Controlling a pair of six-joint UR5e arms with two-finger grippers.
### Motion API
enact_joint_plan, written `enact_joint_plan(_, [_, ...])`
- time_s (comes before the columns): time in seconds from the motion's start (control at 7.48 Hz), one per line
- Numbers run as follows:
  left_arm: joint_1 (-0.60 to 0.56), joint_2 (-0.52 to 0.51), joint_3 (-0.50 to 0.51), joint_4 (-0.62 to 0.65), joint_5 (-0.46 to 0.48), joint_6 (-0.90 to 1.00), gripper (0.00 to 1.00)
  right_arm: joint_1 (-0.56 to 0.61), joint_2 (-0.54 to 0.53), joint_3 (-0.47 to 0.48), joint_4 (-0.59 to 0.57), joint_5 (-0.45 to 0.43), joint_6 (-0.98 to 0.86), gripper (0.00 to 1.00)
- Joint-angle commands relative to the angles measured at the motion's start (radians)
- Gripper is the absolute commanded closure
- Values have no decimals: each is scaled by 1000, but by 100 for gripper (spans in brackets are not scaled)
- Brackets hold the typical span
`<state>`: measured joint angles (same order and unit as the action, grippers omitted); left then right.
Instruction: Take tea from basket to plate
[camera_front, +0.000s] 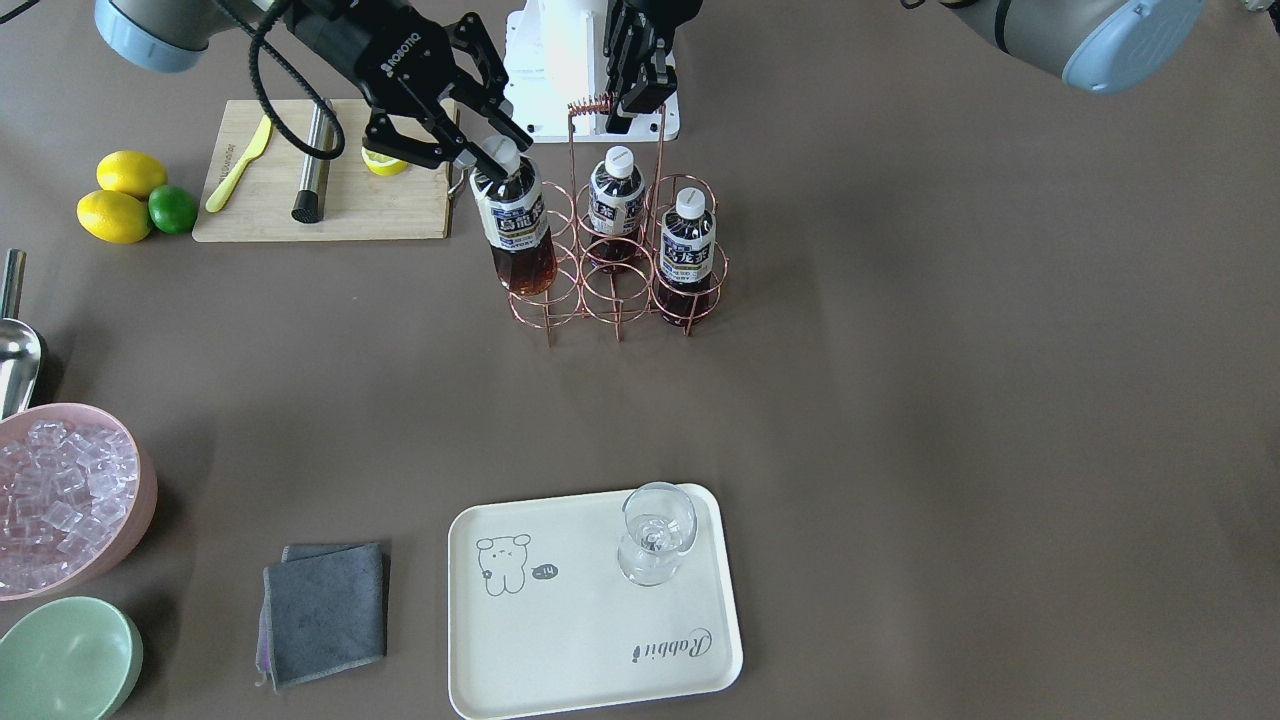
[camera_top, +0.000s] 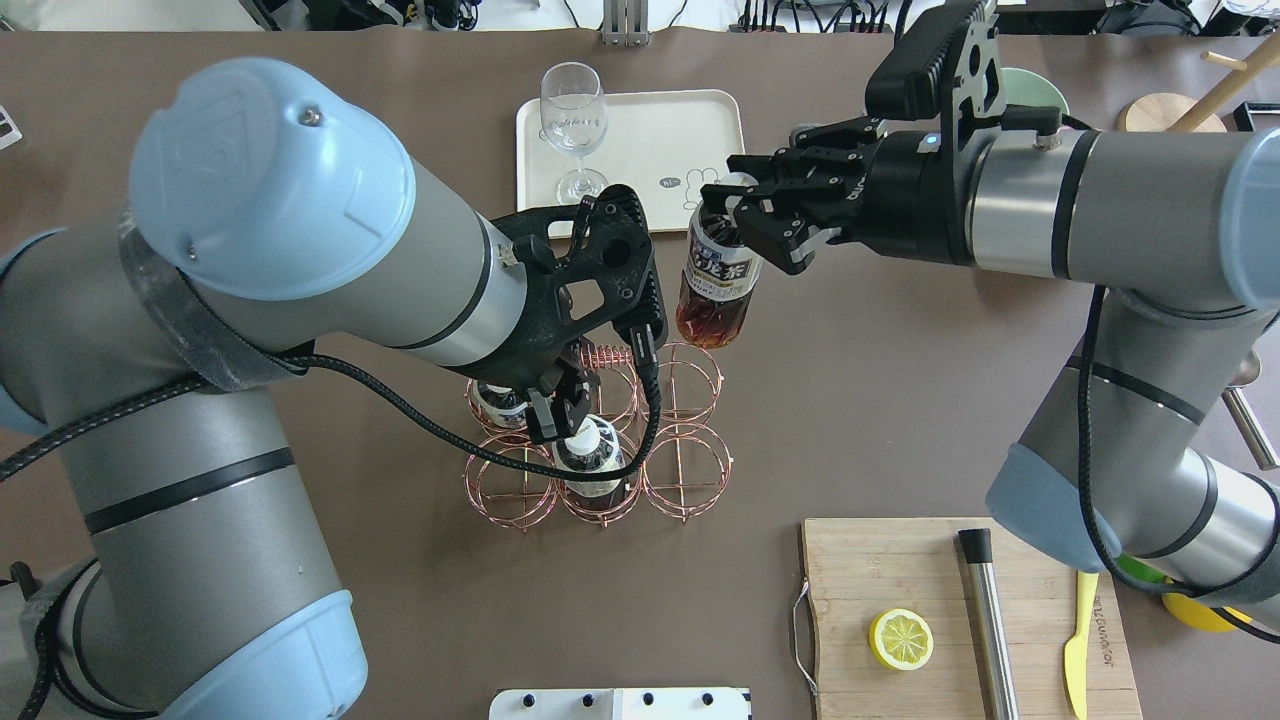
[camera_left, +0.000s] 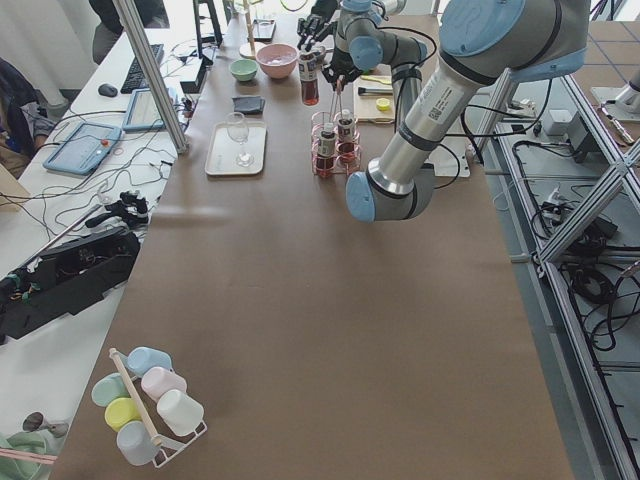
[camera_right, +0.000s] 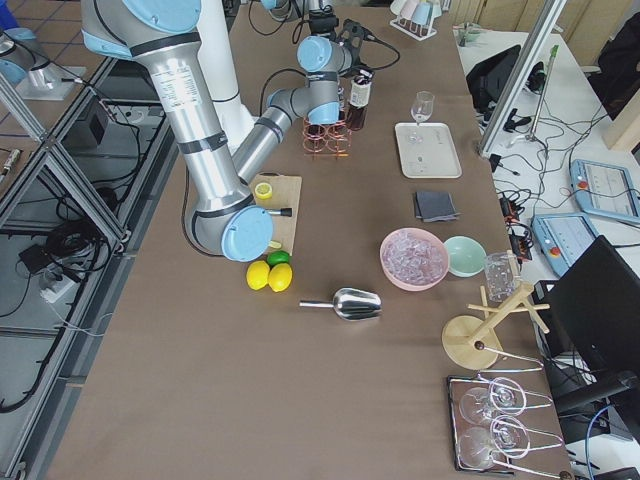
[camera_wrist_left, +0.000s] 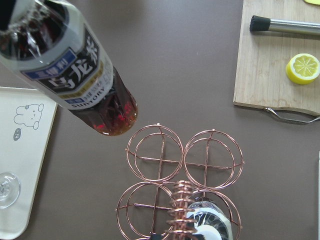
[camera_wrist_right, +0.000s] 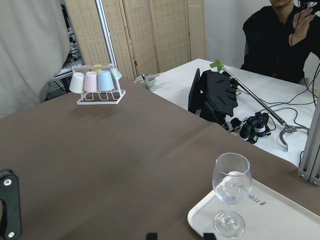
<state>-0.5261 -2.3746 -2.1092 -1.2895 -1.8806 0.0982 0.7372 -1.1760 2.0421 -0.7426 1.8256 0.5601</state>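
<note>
Pinching the tea by its neck, my right gripper holds it tilted, upper middle of the front view, lifted out of the basket. My left gripper looks closed on the basket's handle. I judge the carry is next, down over bare table to the plate at bottom centre. The glass takes its upper right corner, so I should land near the bear, inside the rim.

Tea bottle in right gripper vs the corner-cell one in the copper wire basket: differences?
The gripped small plastic dark-tea bottle hangs clear of the rose-gold wire basket; the corner bottle sits in its ring cell. The right gripper clamps the gripped bottle's white cap; nothing touches the corner bottle. Same label, cap and tea.
</note>
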Motion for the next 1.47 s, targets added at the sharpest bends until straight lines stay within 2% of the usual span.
enact_joint_plan(0.0, [0, 0, 0, 1, 1, 0, 100, 48, 74, -119, 9, 5, -5, 100])
enact_joint_plan(0.4, [0, 0, 0, 1, 1, 0, 100, 77, 230, -355, 15, -81, -6, 100])
enact_joint_plan(0.67, [0, 0, -2, 4, 1, 0, 100, 83, 318, -602, 203, -118, -5, 100])
enact_joint_plan(1.34, [-41, -3, -17, 28, -15, 5, 100, 123, 447, -839, 220, -146, -5, 100])
